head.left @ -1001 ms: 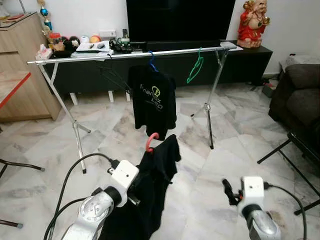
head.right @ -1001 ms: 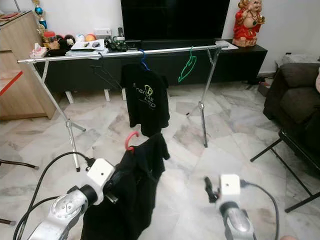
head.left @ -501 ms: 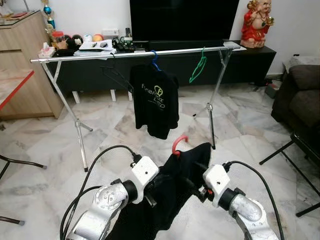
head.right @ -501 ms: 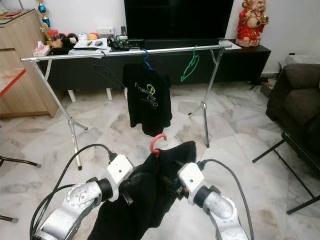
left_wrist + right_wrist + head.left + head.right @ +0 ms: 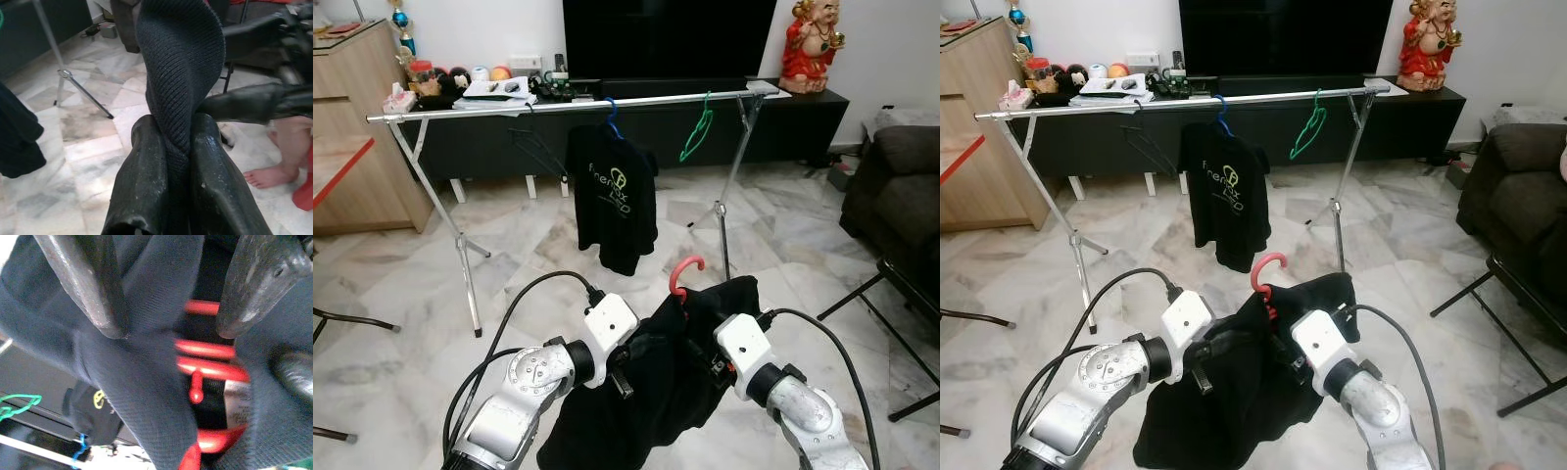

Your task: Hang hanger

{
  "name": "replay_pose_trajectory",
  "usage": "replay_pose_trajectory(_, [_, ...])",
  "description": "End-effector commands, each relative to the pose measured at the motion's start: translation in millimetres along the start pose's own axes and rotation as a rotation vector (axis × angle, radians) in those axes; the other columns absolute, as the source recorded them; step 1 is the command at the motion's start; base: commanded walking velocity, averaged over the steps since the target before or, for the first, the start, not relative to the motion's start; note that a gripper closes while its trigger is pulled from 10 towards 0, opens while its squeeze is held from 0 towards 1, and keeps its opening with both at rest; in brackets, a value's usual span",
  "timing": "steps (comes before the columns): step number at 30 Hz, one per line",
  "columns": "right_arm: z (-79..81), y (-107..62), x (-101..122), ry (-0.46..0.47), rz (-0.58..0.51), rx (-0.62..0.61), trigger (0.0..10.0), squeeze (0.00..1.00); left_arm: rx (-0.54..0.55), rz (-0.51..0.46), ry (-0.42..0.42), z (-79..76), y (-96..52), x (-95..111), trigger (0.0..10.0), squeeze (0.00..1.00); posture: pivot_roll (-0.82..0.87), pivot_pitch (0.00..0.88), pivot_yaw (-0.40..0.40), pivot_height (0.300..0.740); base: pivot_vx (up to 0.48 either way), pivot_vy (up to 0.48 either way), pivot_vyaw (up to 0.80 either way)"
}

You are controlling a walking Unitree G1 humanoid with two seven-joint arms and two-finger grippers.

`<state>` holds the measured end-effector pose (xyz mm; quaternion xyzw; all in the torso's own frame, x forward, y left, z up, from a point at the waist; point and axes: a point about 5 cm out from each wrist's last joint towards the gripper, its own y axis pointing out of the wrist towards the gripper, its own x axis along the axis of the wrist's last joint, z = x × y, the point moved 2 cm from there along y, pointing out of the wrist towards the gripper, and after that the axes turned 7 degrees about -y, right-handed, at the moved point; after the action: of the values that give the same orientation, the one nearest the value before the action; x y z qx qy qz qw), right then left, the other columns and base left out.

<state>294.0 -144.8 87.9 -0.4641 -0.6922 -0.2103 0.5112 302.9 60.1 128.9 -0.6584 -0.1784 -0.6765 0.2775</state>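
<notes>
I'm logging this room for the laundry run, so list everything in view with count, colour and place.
Drying rack: one, silver, before the TV console.
Hung T-shirt: one, black, on a blue hanger at the rail's middle.
Bare hangers: one green, one black, on the rail.
Held garment: one, black, on a red hanger, between the grippers.
TV: one, black, on the console.
Statue: one, red, console's right end.
Sofa: one, dark, right.
Cabinet: one, wooden, left.
Left gripper: fingers pinching the garment.
Right gripper: fingers spread around cloth and hanger.

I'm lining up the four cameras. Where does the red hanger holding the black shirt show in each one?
Left eye: red hanger, hook above the black shirt, centre.
Right eye: hook, centre.
Left wrist: can't make it out; pinched shirt fabric.
Right wrist: red bars between the fingers.
Shared landmark: green hanger on the rail.
</notes>
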Motion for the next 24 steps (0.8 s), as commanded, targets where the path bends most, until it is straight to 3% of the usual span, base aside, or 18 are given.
replay_pose_trajectory(1, [-3.4,-7.2,0.2,0.024,0.013,-0.062,10.0,0.0,0.036,-0.055,0.021,11.9,1.8,16.5,10.0,0.0,-0.04,0.0,-0.025,0.74,0.0,0.0,0.0])
replay_pose_trajectory(8, [0.4,-16.9,-11.6,0.115,0.073,-0.116,10.0,0.0,0.077,-0.085,0.026,24.4,7.4,26.5,10.0,0.0,-0.05,0.0,-0.021,0.74,0.0,0.0,0.0])
replay_pose_trajectory(11, [-1.8,-17.3,-14.0,0.104,0.079,-0.131,10.0,0.0,0.082,-0.097,0.024,27.2,10.3,30.8,10.0,0.0,-0.05,0.0,-0.02,0.74,0.0,0.0,0.0])
replay_pose_trajectory(20, [-26.7,-11.3,-12.0,0.094,0.085,-0.306,10.0,0.0,0.047,-0.109,0.01,24.3,11.5,33.6,10.0,0.0,-0.04,0.0,-0.023,0.74,0.0,0.0,0.0])
replay_pose_trajectory(24, [-29.6,-8.6,-13.5,0.121,0.093,-0.318,10.0,0.0,0.048,-0.111,0.012,25.1,11.5,34.6,10.0,0.0,-0.04,0.0,-0.025,0.74,0.0,0.0,0.0])
